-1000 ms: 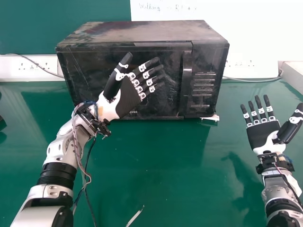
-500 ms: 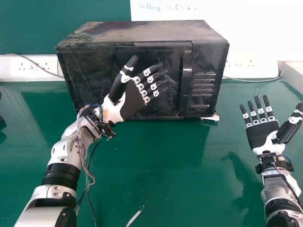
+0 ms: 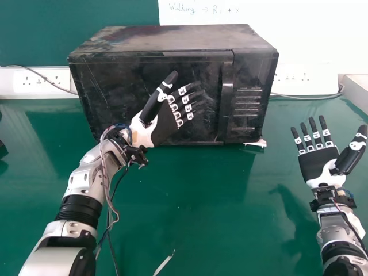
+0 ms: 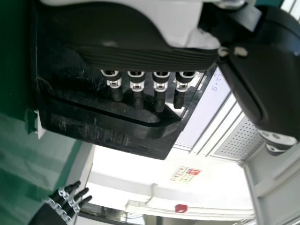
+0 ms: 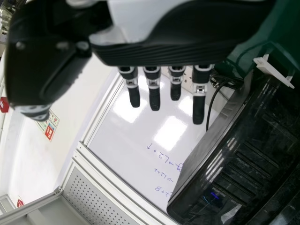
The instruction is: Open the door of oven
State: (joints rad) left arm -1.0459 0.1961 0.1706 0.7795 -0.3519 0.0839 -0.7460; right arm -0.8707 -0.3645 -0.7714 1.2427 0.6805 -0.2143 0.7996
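Observation:
The black oven (image 3: 172,39) stands at the back of the green table, its door shut, with an upright handle (image 3: 226,100) right of the door's middle. My left hand (image 3: 165,122) is open in front of the door, its fingertips pointing toward the handle and short of it. In the left wrist view the left hand (image 4: 140,56) has its fingers straight over the dark front of the oven (image 4: 89,112). My right hand (image 3: 319,162) is open, palm up, to the right of the oven; the right wrist view shows the right hand (image 5: 168,51) with straight fingers beside the oven (image 5: 234,154).
Wall sockets (image 3: 40,81) and cables run behind the oven on both sides. A white strip (image 3: 164,263) lies on the green table (image 3: 201,201) near the front edge. A pale box (image 3: 355,92) stands at the far right, and a whiteboard (image 3: 310,46) is behind.
My left hand has moved rightward across the oven's front, nearer the handle, staying open. The right hand has stayed nearly still, and the oven door has not moved.

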